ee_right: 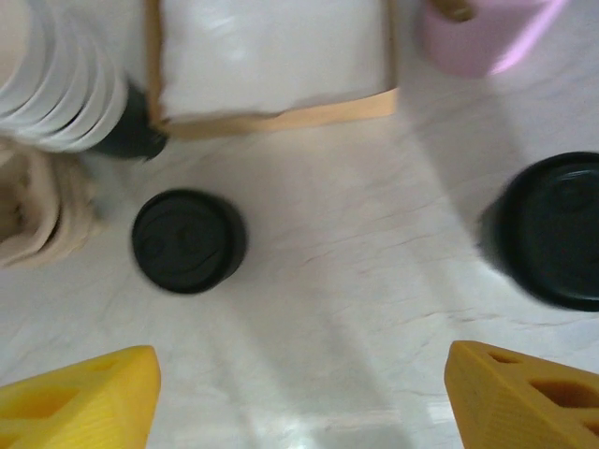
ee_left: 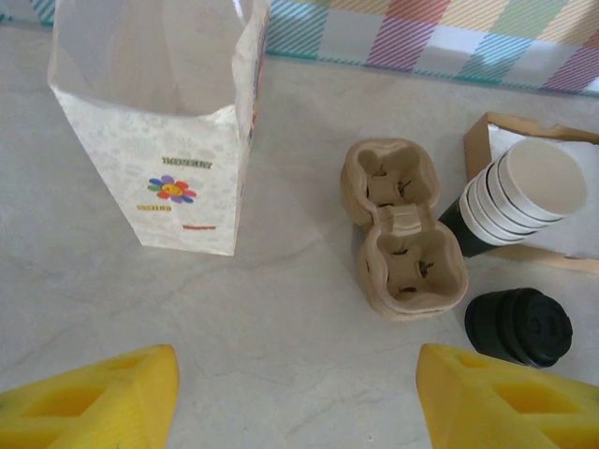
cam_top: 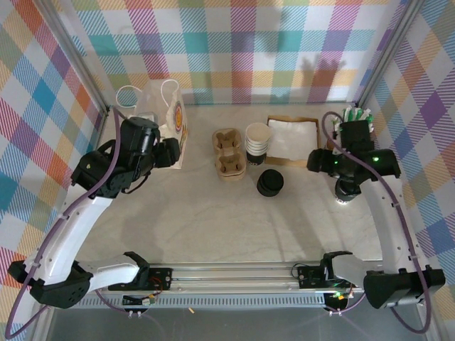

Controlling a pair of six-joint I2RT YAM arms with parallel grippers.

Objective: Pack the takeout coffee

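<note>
We judge the reach for the coffee (ee_right: pixel 552 229) to be the step in hand. It stands on the table (ee_right: pixel 356 309) below a pink tub (ee_right: pixel 482 33), off to the right of the right gripper (ee_right: pixel 299 374), whose fingers are apart with nothing between them. The next move calls for shifting that gripper rightward until the cup sits in the gap, then lowering and closing on the sides below the lid.

The left gripper (ee_left: pixel 295 374), fingers likewise apart and empty, hovers near the bag (ee_left: pixel 159 140), with the carrier (ee_left: pixel 402 234) to its right.

The coffee is blurred and cut by the frame edge, so we cannot make out its sides. The bag's mouth is cut off and its inside only partly in view. The lids (ee_right: pixel 187 240) beside the cups (ee_left: pixel 524 192) look much like the coffee from above.
</note>
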